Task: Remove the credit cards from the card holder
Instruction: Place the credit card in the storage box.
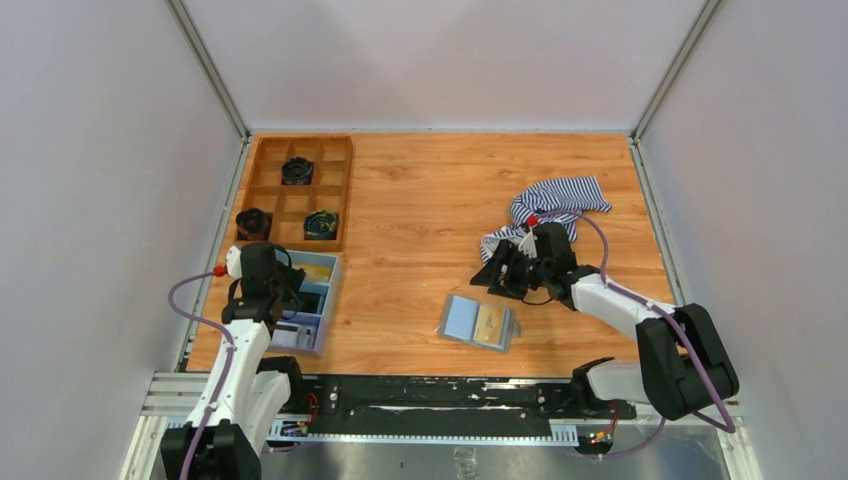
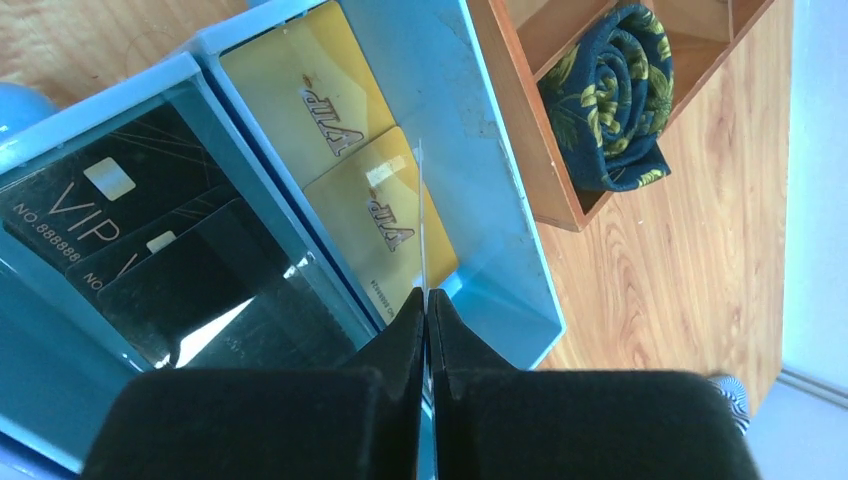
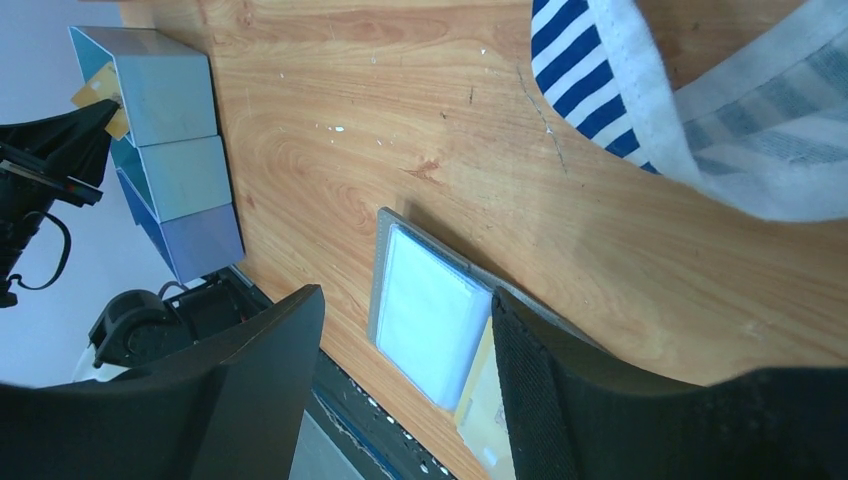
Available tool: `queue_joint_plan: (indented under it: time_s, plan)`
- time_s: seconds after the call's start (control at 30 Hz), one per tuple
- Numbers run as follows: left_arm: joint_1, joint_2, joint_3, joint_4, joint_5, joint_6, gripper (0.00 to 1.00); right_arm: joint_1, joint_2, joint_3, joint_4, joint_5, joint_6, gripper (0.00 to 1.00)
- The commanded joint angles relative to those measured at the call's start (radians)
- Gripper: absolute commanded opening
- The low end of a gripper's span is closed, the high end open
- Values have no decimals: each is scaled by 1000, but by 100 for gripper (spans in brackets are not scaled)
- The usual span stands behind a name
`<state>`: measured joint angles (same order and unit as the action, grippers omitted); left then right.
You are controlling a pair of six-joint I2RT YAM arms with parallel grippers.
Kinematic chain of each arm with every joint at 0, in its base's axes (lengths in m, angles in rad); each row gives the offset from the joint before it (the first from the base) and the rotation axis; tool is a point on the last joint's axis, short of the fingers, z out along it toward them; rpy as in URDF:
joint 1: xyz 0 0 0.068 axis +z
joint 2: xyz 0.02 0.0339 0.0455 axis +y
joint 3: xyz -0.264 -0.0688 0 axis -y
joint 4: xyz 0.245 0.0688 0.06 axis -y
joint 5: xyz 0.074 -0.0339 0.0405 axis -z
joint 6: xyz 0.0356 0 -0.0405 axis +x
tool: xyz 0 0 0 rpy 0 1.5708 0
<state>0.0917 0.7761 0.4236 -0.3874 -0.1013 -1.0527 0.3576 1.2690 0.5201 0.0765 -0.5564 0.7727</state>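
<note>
**A:** Locating the card holder [image 1: 462, 318]?

**B:** Lying open and flat on the table [image 1: 420, 200], near the front edge and right of centre. Stretching lengthwise left to right in the top view, dipping slightly toward the right. Showing pale lining on the left half and carrying 1 tan card [image 1: 490, 321] on the right half.

**A:** Pointing which way, that card?

**B:** Hard telling from above. Getting cut off by a finger and by the frame's bottom edge in the right wrist view. Hiding most of the pocket beneath it, so not telling whether more are sitting under it.

**A:** Checking the right gripper [image 3: 405, 298]?

**B:** Hanging just beyond the holder's far edge, spreading its jaws wide and gripping nothing. Framing the holder's pale half between both fingers in its own camera.

**A:** And the left gripper [image 2: 425, 295]?

**B:** Hanging over the blue tray [image 1: 333, 295] by the table's left edge, clenching its jaws on 1 held card [image 2: 422, 215]. Seeing that card only edge-on, as a thin line, so not reading its face.

**A:** Anything lying under it?

**B:** Seeing 2 gold cards [image 2: 310, 95] marked VIP, overlapping in 1 compartment. Also seeing black cards [image 2: 90, 200] in the next compartment, partly vanishing under glare and the fingers.

**A:** Noticing anything else?

**B:** Spotting a striped cloth [image 1: 560, 195] beyond the right gripper, and a wooden organiser [image 1: 345, 190] behind the tray, holding rolled fabric [image 2: 610, 90].
</note>
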Motion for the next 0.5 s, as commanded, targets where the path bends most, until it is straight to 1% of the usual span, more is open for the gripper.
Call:
queue_joint_plan:
  time_s: [0.0,0.07,0.1,0.17,0.23,0.37,0.47]
  plan:
    - [9,-14,-39,66,-42,-44,7,-14,16,32,16,-39,-12,66]
    - [9,-26,-28,28,-55,-41,25,-14,11,33,14,-39,-10,66]
    - [9,-34,-19,3,-62,-36,32,-14,8,31,14,-39,-10,67]
    - [9,-54,11,-47,-82,-25,38,-15,4,31,10,-38,-9,67]
    - [9,-87,37,-94,-94,-14,39,-16,-2,31,5,-39,-8,67]
    - [9,-154,90,-172,-94,15,39,-16,-40,18,-12,-36,-9,68]
    - [9,-200,128,-223,-62,59,39,-16,-84,-5,-29,-32,-1,68]
